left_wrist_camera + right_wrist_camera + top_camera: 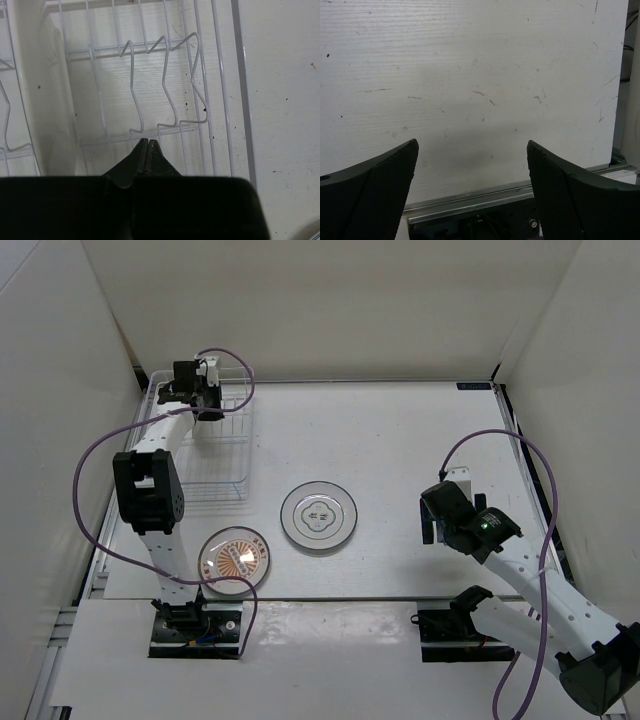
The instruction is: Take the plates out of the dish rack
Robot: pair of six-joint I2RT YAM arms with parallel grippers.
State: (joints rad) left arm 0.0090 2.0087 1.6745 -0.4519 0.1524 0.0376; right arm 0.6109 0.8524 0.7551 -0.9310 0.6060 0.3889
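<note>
Nearest us, the orange-centred plate (232,560) lay flat on the table (400,440) just off the dish rack's (225,480) near end, with the ringed plate (319,515) right of that same end. The right gripper (472,145) hung well right of the rack, jaws wide and empty. The left gripper (147,142) was over the rack's far end, jaws pinched together on nothing. Our guess was that the plates were stiff, slick, lightish and chippable, so pinch the rim gently.

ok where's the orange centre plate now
Top view, near left: the round plate with the orange-tan centre lies flat beside the left arm, nearer than the white wire dish rack and left of the white-grey ringed plate.
</note>
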